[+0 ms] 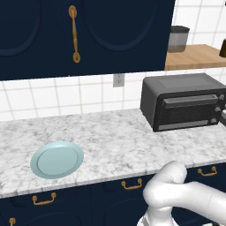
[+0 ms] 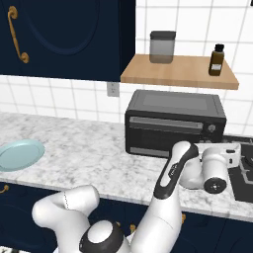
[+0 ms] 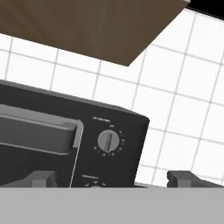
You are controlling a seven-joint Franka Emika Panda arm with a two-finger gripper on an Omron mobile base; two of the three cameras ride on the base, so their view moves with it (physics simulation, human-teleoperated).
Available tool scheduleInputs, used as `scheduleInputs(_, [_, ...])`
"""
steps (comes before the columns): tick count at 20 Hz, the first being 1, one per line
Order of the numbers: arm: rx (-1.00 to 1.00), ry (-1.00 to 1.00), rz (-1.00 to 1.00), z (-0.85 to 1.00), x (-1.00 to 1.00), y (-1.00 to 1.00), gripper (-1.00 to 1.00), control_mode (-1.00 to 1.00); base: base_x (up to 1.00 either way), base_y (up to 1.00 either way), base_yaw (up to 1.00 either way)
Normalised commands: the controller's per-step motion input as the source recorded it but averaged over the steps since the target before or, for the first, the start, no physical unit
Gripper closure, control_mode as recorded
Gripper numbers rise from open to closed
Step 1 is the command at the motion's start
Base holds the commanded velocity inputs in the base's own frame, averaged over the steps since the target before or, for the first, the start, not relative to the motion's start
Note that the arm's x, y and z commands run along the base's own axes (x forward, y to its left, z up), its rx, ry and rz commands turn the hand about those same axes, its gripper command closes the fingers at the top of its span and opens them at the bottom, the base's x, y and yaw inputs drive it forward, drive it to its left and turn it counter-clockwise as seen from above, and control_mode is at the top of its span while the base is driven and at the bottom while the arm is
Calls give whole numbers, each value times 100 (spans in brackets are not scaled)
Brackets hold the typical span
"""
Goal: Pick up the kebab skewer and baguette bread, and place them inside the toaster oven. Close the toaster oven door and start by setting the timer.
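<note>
A: What do we see on the marble counter [image 1: 114, 141], and how much open room is there?

B: We see one toaster oven [image 1: 183, 100] at the counter's back right, close to the tiled wall. Its door [image 1: 187, 112] is shut, with the bar handle across the top. One pale blue plate [image 1: 57, 159] lies near the front edge toward the left, well apart from the oven. Between plate and oven the marble is open across its whole depth.

A: And counting the rest?

B: On the wooden shelf [image 2: 180, 71] above the oven we count one grey canister [image 2: 162, 47] and one brown bottle [image 2: 215, 60]. In the right base view, a black stovetop [image 2: 242, 175] meets the counter's right end, just beside the oven.

A: Where is the robot's hand?

B: From the right base view, we see the arm reaching over the front edge, its white wrist [image 2: 215, 170] in front of the oven's lower right corner. In the hand view the gripper [image 3: 113, 178] shows its two dark fingertips [image 3: 41, 178] set wide apart, holding nothing.

A: What does the hand view add?

B: We see one round timer knob [image 3: 108, 141] up close, on the oven's right panel beside the handle's end [image 3: 70, 135], with tick marks around it. A second dial below is cut off. The base views show the knobs as small dots.
</note>
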Motion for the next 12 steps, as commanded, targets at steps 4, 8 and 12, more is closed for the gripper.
scheduleInputs(4, [0, 7, 4, 3, 29, 9, -100, -100, 0, 0, 0])
scheduleInputs(8, [0, 0, 0, 3, 38, 28, -100, -100, 0, 0, 0])
scheduleInputs(12, [0, 0, 0, 4, 19, 13, -100, -100, 0, 0, 0])
